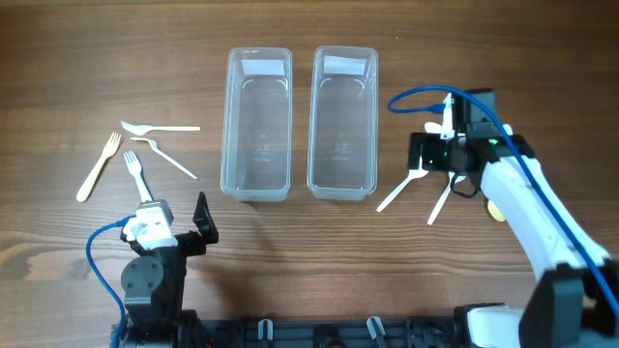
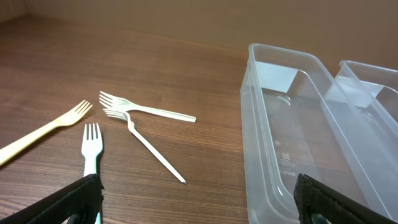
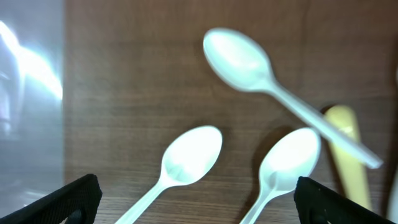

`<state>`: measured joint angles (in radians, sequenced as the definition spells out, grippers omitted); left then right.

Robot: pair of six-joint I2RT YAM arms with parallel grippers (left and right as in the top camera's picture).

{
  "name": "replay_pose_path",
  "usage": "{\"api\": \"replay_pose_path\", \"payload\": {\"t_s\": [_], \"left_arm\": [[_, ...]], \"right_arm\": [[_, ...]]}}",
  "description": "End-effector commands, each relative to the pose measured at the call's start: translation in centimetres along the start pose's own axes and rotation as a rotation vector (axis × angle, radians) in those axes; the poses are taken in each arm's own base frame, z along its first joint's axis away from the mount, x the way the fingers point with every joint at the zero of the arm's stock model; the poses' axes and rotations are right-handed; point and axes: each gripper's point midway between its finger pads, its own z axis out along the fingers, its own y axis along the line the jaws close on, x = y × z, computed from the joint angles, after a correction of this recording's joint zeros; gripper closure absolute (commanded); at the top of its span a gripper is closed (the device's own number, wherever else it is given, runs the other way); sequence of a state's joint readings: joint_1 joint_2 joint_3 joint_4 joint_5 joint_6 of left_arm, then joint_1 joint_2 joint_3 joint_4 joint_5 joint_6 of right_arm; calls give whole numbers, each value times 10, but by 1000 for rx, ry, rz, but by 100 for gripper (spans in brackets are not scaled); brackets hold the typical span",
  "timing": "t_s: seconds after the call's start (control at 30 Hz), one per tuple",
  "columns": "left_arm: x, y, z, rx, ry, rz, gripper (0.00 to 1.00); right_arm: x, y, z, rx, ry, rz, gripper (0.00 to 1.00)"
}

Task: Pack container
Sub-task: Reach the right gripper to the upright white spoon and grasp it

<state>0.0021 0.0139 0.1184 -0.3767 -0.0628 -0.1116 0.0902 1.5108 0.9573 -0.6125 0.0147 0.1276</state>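
Table (image 1: 309, 261), left: one yellowish fork (image 1: 99, 166) and three white forks (image 1: 160, 128), loose.
Left gripper (image 2: 199, 198): fingers spread wide, empty, near forks.
Centre: two clear containers (image 1: 228, 126), side by side.
Right gripper (image 3: 196, 199): spread, empty, above three white spoons (image 3: 189, 155); the blurred yellowish piece (image 3: 348, 149) is possibly a spoon.

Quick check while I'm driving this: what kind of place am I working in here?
Most likely a robot test bench staged for packing cutlery, not a real kitchen: a wood-grain table, two empty clear containers side by side, and plastic forks and spoons laid out in separate groups.
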Motion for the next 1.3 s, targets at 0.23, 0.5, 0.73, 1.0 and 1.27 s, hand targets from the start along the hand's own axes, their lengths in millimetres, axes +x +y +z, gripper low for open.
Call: {"api": "replay_pose_path", "payload": {"t_s": [0.23,0.5,0.73,1.0,1.27], "left_arm": [[0,1,0,-4,-7,-10,0],[0,1,0,-4,-7,-10,0],[0,1,0,-4,-7,-10,0],[0,1,0,-4,-7,-10,0],[0,1,0,-4,-7,-10,0]], "right_arm": [[-6,6,4,-30,-5,131,0],[31,-35,-31,212,43,502,7],[52,-45,-31,280,86,523,39],[51,-49,-14,276,64,553,43],[64,-47,13,260,124,498,43]]}}
